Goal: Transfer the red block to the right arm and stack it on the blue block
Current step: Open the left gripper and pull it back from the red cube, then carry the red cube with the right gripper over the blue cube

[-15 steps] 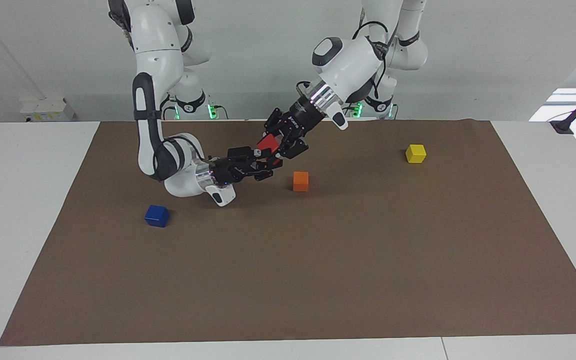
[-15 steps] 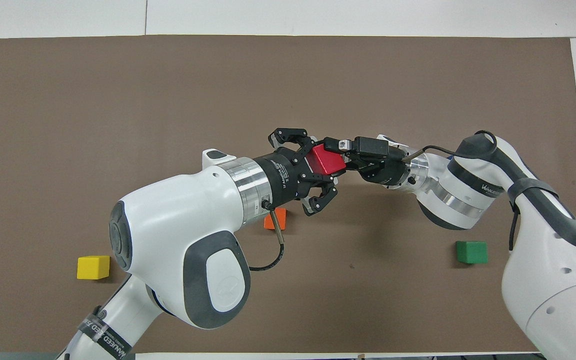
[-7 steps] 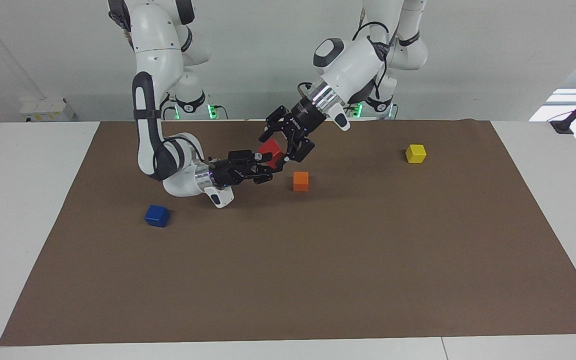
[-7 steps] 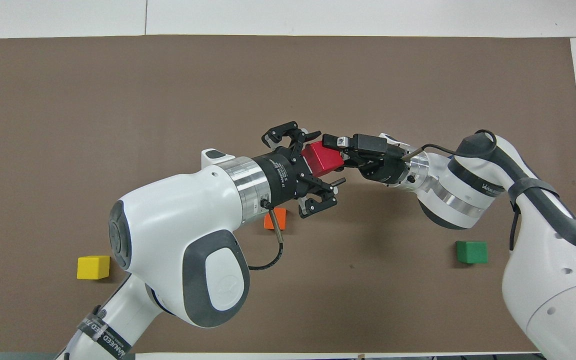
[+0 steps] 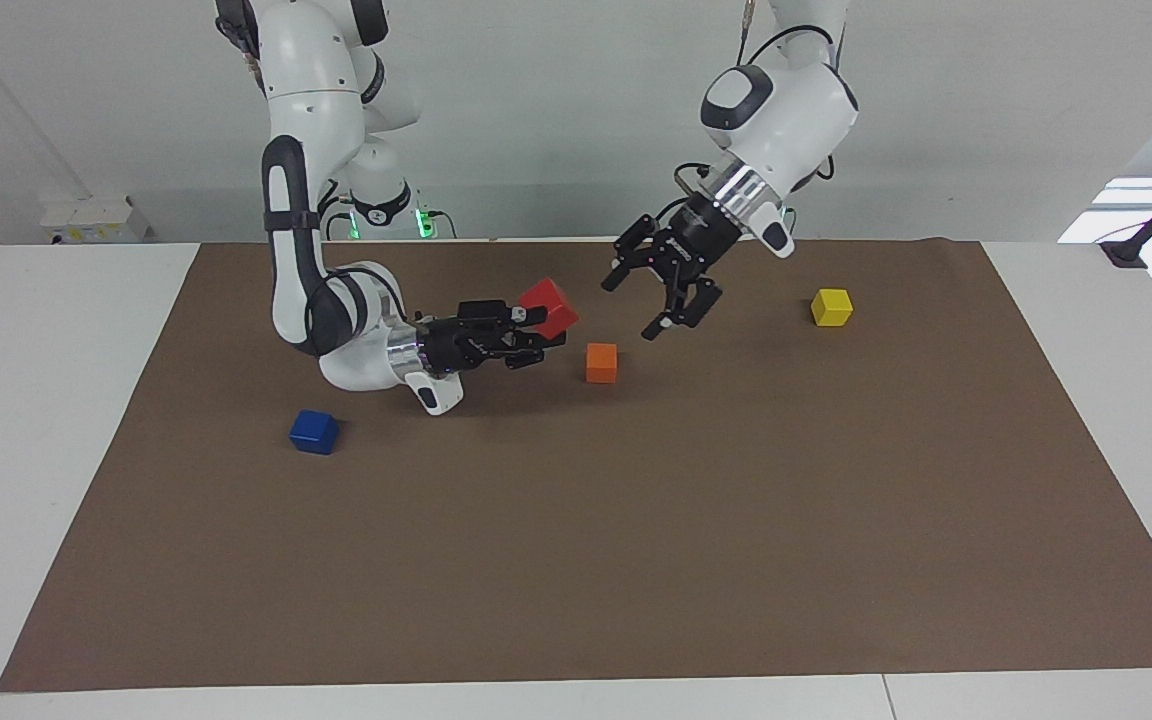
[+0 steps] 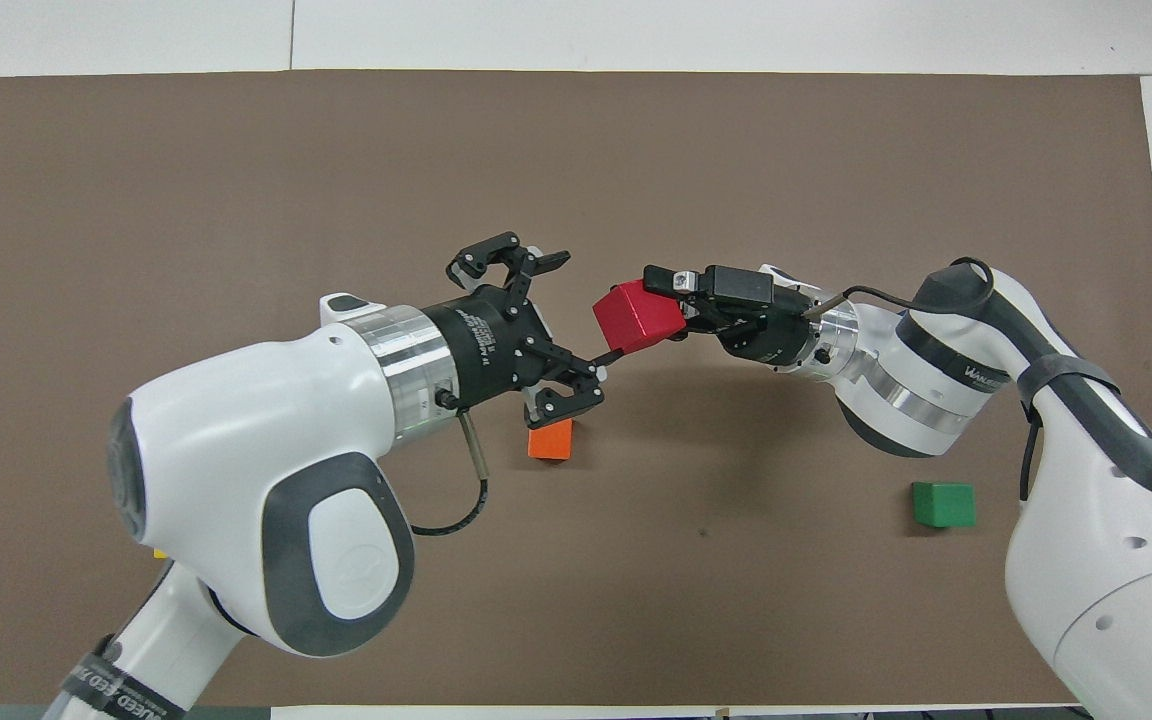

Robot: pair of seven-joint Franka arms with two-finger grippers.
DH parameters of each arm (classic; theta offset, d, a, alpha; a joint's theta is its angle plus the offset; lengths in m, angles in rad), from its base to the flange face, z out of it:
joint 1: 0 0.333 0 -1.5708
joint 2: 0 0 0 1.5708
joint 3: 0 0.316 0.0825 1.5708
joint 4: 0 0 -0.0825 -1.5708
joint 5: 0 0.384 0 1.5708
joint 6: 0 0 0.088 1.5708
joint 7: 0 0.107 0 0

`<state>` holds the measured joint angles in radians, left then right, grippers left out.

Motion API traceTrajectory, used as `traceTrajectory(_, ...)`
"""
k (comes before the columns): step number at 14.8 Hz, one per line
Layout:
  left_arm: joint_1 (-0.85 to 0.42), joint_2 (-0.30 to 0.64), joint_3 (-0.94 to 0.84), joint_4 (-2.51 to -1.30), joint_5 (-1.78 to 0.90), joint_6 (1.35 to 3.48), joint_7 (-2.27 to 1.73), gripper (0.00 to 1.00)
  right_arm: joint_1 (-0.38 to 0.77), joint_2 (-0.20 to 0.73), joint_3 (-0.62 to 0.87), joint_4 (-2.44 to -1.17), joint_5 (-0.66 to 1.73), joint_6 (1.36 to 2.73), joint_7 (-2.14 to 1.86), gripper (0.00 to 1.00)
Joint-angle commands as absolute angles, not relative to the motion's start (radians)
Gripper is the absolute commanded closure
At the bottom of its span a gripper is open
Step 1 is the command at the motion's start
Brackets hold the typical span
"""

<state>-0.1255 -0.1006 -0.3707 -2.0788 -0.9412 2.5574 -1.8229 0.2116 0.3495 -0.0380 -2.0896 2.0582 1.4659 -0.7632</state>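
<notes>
The right gripper [image 5: 536, 322] clamps a smooth red block [image 5: 549, 305] above the matte brown mat [image 5: 636, 520]; the left gripper [image 5: 658, 295], fingers spread, hangs empty near the orange cube [image 5: 601, 362].

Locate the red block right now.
The red block is in the air, held by the right gripper over the brown mat, above and beside the orange block; the open left gripper is clear of it.
</notes>
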Motion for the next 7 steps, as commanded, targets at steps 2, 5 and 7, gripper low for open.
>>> traceTrajectory(2, 0.072, -0.129, -0.376, -2.121, -0.953, 2.513, -1.694, 0.0, 0.152, 0.22, -0.049, -2.063, 1.822, 1.616, -0.602, 1.0)
traceTrajectory(5, 0.165, -0.117, -0.376, -2.137, -0.951, 2.511, -1.527, 0.0, 0.056, 0.137, -0.049, -1.965, 1.486, 1.687, -0.358, 1.0)
traceTrajectory(7, 0.192, -0.089, -0.376, -2.128, -0.864, 2.514, -1.371, 0.0, 0.003, 0.115, -0.049, -1.925, 1.332, 1.675, -0.296, 1.0)
